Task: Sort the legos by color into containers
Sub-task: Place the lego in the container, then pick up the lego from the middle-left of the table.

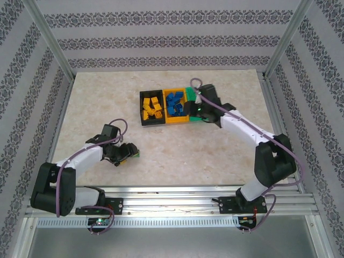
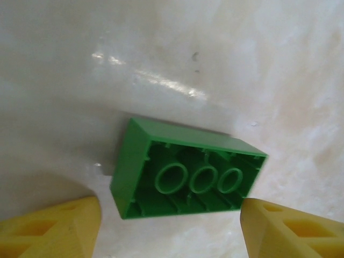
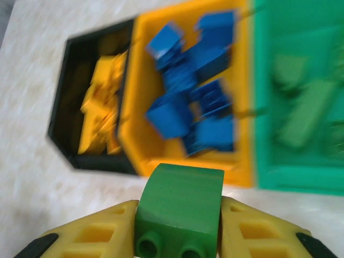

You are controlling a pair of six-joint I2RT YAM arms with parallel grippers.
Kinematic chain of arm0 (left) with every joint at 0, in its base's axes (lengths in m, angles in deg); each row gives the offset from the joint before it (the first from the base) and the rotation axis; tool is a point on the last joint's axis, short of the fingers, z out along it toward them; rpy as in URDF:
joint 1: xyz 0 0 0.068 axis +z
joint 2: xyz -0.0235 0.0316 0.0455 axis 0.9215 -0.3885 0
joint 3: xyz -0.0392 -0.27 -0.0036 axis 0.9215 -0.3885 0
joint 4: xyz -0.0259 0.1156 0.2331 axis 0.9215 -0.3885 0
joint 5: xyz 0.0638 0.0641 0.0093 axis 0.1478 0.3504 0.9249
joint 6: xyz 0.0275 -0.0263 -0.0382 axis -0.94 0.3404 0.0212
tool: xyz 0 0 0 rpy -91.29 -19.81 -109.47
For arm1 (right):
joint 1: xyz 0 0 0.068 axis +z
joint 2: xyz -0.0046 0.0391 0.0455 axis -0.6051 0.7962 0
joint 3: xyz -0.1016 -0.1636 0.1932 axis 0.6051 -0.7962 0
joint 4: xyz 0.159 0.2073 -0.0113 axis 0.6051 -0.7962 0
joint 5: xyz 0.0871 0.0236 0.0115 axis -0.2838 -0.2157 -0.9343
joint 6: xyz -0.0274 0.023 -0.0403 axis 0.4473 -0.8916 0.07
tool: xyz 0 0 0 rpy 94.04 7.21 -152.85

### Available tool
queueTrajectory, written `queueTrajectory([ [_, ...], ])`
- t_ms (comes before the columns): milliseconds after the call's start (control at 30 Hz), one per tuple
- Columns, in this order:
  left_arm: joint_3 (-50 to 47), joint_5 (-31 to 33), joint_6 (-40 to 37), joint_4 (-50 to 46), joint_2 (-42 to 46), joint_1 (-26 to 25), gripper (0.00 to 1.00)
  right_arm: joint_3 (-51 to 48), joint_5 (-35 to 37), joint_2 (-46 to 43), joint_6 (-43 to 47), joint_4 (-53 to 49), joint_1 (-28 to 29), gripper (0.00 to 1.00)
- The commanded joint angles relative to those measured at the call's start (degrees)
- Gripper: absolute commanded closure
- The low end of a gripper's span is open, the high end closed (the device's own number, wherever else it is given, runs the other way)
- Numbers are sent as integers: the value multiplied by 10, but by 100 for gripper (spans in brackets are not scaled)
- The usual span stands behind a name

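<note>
Right hand [image 3: 180,215] clamped on green lego [image 3: 180,188], lifted off tabletop [image 3: 32,177] at 3 o'clock of orange bin [image 3: 131,123]. Green bin [image 3: 260,107] right below it, likely drop target. Left hand [image 2: 169,220] part open, straddling upturned green lego [image 2: 188,166] lying on tabletop, probably lining up pickup; no grip yet.

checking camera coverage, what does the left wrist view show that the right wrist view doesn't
Left wrist: a loose green brick, hollow side up on the table, at the open left gripper. Right wrist: the right gripper shut on a held green brick, near the black bin, orange bin and green bin. Both: yellow fingers, a green brick, table.
</note>
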Motion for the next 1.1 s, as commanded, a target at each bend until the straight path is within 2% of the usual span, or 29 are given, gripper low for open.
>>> queueTrajectory([
  [0,21,43,-9,0,-41,-23,30,-4,-2,27,14,-12,-53,66],
  [267,70,90,-25,-11,-108,-55,28,98,5,141,62,-39,-82,61],
  [433,91,117,-38,-8,-127,-57,28,129,21,178,82,-64,-82,46],
  [567,123,127,-52,-16,-157,-61,27,115,19,170,88,-63,-79,40],
  [833,180,152,-85,-31,-209,-63,27,68,8,123,97,-62,-67,39],
  [967,199,130,-85,-16,-223,-70,36,49,14,103,98,-63,-59,39],
  [1067,209,123,-82,-9,-225,-82,49,37,14,94,96,-62,-58,39],
])
